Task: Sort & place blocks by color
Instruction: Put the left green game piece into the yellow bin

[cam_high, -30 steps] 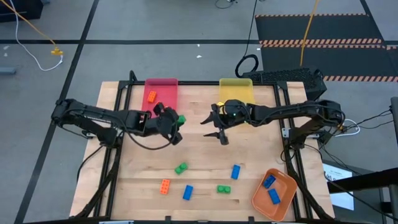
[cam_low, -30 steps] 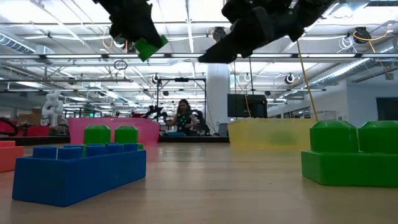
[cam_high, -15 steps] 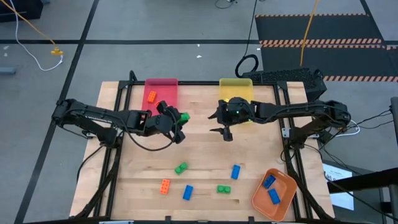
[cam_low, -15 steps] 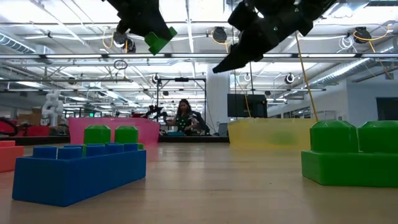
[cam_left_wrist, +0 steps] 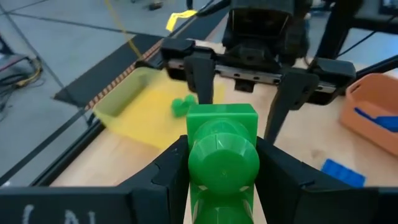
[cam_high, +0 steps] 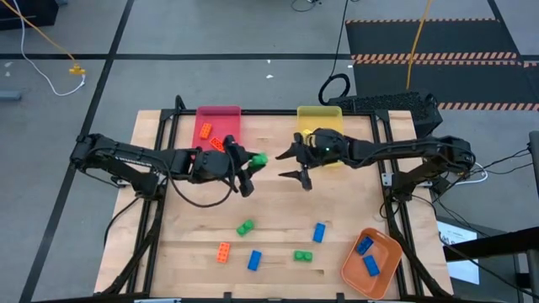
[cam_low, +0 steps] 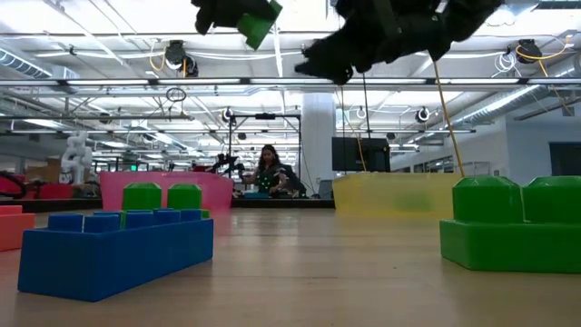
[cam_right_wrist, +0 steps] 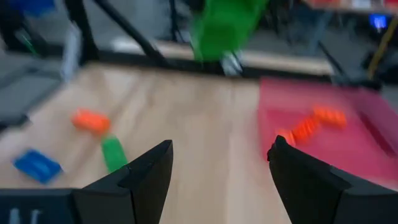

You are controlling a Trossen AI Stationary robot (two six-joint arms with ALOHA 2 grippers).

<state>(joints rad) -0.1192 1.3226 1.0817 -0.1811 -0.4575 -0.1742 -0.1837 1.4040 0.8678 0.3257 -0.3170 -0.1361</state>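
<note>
One green block [cam_high: 258,158] is moving across the middle of the bench [cam_high: 269,210], high in the air, clenched in the left hand [cam_high: 249,162]. It is now farther toward the right hand [cam_high: 301,163] than it was a second ago, and the right hand is turning to face it with its fingers spread wide and nothing between them. It looks like a hand-off, so that the green block can go into the yellow tray [cam_high: 321,126] behind the right arm, where a little green one is already lying. The blocks are hard, shiny plastic with round bumps on top. Three orange blocks [cam_high: 212,137] are sitting in the pink tray [cam_high: 218,113], and two blue blocks [cam_high: 366,255] in the orange tray [cam_high: 347,266]. Five loose blocks [cam_high: 271,241] are waiting on the pale wood near the front.
</note>
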